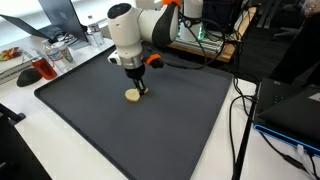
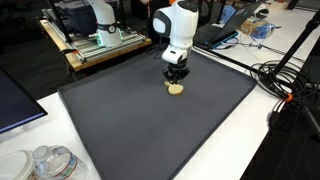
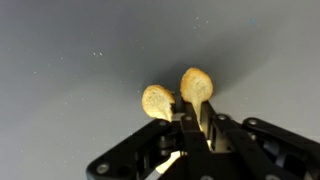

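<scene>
My tool (image 3: pixel 198 106) is letting go of one small round tan slice (image 3: pixel 197 84) down by the dark grey mat (image 1: pixel 180 120), right beside a second tan slice (image 3: pixel 157 101), so I'd finish opening and lift straight up.

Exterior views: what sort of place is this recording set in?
Probably a robotics lab or workshop: the robot arm's base stands in the background, loose cables trail along the white table, and a dark work mat covers most of its top.
</scene>
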Controlling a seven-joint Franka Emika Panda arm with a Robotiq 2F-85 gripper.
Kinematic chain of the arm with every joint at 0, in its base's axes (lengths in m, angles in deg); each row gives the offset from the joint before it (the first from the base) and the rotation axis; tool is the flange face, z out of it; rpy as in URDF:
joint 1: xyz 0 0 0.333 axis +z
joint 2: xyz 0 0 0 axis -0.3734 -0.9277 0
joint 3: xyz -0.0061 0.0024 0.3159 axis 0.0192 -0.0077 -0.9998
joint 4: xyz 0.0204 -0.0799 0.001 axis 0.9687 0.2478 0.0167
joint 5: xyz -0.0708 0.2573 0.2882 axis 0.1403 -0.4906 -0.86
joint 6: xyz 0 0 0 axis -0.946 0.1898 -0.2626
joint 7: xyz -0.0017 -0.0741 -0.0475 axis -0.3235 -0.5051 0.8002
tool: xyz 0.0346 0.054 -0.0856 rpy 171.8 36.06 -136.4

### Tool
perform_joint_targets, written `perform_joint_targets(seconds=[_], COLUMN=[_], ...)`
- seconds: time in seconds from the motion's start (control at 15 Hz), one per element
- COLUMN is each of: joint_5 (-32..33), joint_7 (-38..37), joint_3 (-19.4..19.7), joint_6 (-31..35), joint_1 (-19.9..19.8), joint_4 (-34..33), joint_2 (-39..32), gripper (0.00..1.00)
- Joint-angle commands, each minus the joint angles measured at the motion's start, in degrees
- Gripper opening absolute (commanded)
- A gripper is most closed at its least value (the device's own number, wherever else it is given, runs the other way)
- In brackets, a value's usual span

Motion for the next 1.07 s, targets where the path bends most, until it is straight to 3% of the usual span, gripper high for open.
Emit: perform_joint_targets(seconds=[0.0,0.53,0.67,1.0], joint_5=[2.6,5.3,5.4,11.5], joint_7=[-0.2,0.6,2.8,1.0], joint_3=[1.8,1.8,0.6,2.3], joint_6=[-2.0,-5.6,-8.9,-13.8], joint_1=[2.0,3.8,3.8,6.3], joint_4=[-0.2,1.2,1.5,2.5], joint_2=[-0.2,1.9,2.8,5.7], gripper=[0.43,0.98,1.0,1.0])
